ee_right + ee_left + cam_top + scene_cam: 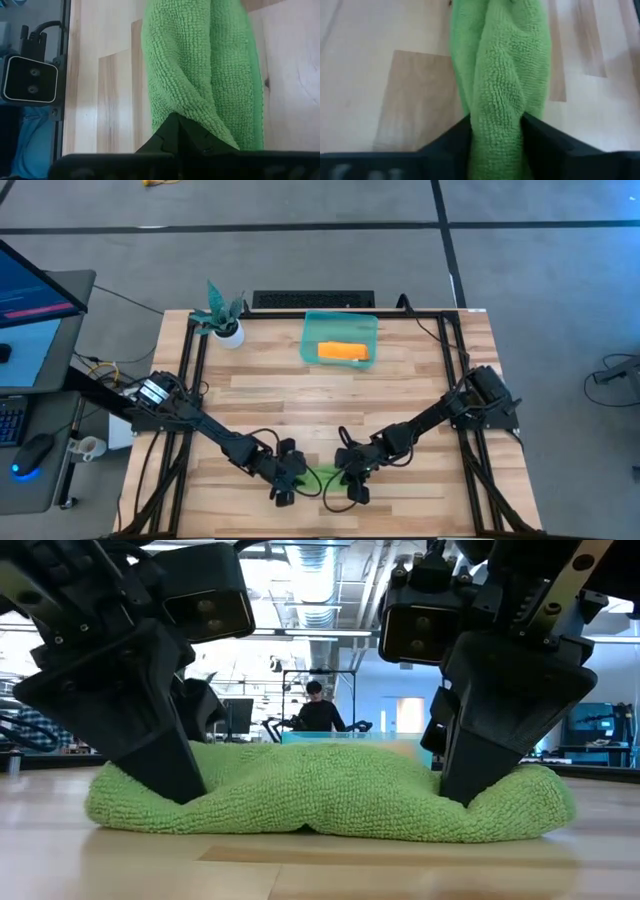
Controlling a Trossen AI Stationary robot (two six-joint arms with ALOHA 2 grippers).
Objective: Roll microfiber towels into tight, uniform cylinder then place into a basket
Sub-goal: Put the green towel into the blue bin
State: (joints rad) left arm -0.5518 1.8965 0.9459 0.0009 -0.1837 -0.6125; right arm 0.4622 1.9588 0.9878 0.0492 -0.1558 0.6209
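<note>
So the green towel (330, 790) is seen lying near the front edge of the wooden table (300, 395), bunched into a long, lumpy roll that looks more folded over than tightly wound. It's being gripped at both ends: the left pincer (286, 478) is planted on one end, and in the left wrist view a ridge of the green cloth is clearly squeezed between its two dark fingers (447, 145), so it's closed on the towel. The right pincer (352, 477) is set on the other end, its fingers brought together to a narrow point with the fabric pinched there, as shown in the right wrist view, so that one is clamped on the towel too. From table height both pincers are seen pressed down into the cloth, leaving dents where they dig in, with the middle of the roll humped up between them. The orange towel (343, 352) is already found inside the teal basket (312, 325), which is placed at the far side of the table, well apart from the green one. A small plant in a white pot (224, 320) is parked just beside the basket. A person (318, 710) can be made out far back in the room beyond the table.
</note>
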